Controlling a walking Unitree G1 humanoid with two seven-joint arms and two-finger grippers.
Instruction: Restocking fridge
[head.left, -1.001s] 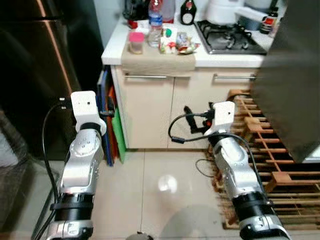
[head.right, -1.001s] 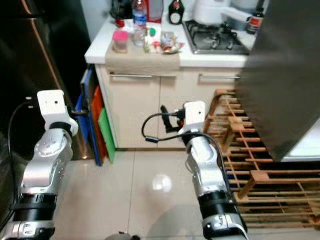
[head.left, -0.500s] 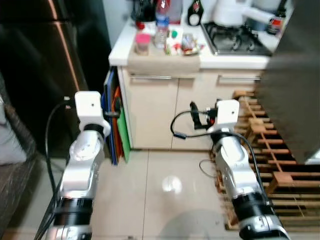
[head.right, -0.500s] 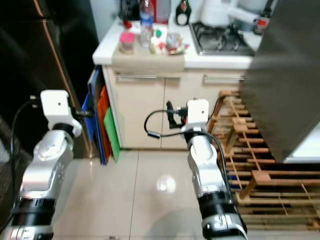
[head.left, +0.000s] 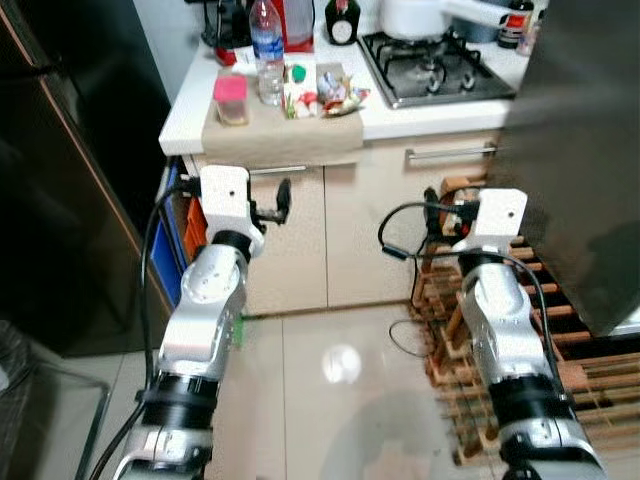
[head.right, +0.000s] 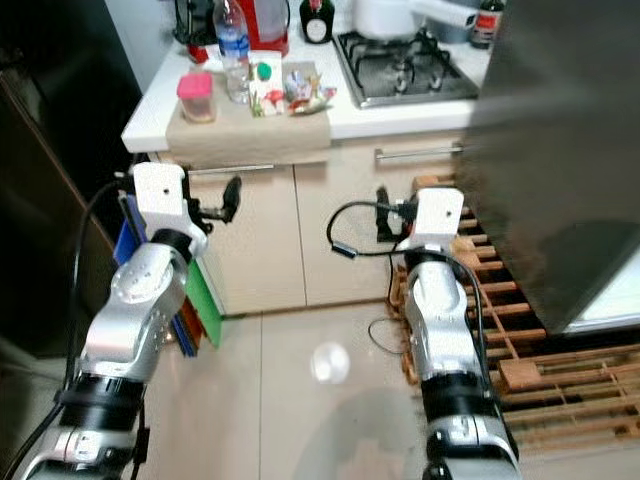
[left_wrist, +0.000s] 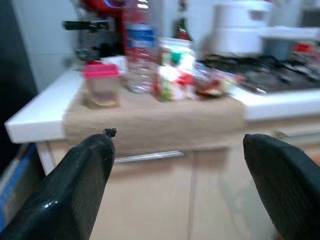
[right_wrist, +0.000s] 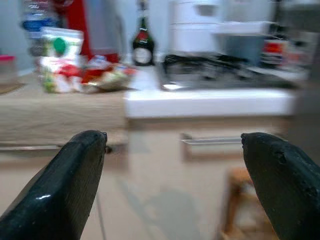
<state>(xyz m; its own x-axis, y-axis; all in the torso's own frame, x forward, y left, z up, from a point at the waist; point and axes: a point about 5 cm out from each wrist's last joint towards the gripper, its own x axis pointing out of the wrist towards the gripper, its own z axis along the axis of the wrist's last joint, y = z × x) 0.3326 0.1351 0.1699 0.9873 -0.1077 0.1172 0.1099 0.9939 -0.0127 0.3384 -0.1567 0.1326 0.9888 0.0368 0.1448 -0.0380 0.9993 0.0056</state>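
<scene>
Left eye view: groceries sit on the white bench (head.left: 190, 105), on a tan mat (head.left: 280, 135) draped over its front edge. On the mat: a jar with pink lid (head.left: 231, 98), a clear water bottle (head.left: 266, 50) just behind and beside it, then a small carton (head.left: 298, 90) and a heap of wrapped snacks (head.left: 340, 92). Behind them a red appliance (head.left: 295, 15) and a dark round bottle (head.left: 343, 20). Gas hob (head.left: 435, 68) is to the right of the mat, with a white pot (head.left: 410, 15) on it.

Dark fridge body (head.left: 60, 180) stands at the left of the bench; a large dark panel (head.left: 570, 150), probably the open fridge door, blocks the right side.

Left pincer (left_wrist: 175, 170) is released, fingers wide apart, holding nothing, raised in front of the cupboard doors (head.left: 340, 230) below the mat and aimed at the jar and bottle. Right pincer (right_wrist: 172, 175) is also spread wide and not gripping anything, in front of the right cupboard door, facing the bench edge and hob. Neither touches the bench.

Wooden slatted rack (head.left: 560, 350) lies on the tiled floor (head.left: 330, 400) by the right arm. Blue and green flat boards (head.left: 175, 250) are wedged between cupboard and fridge.
</scene>
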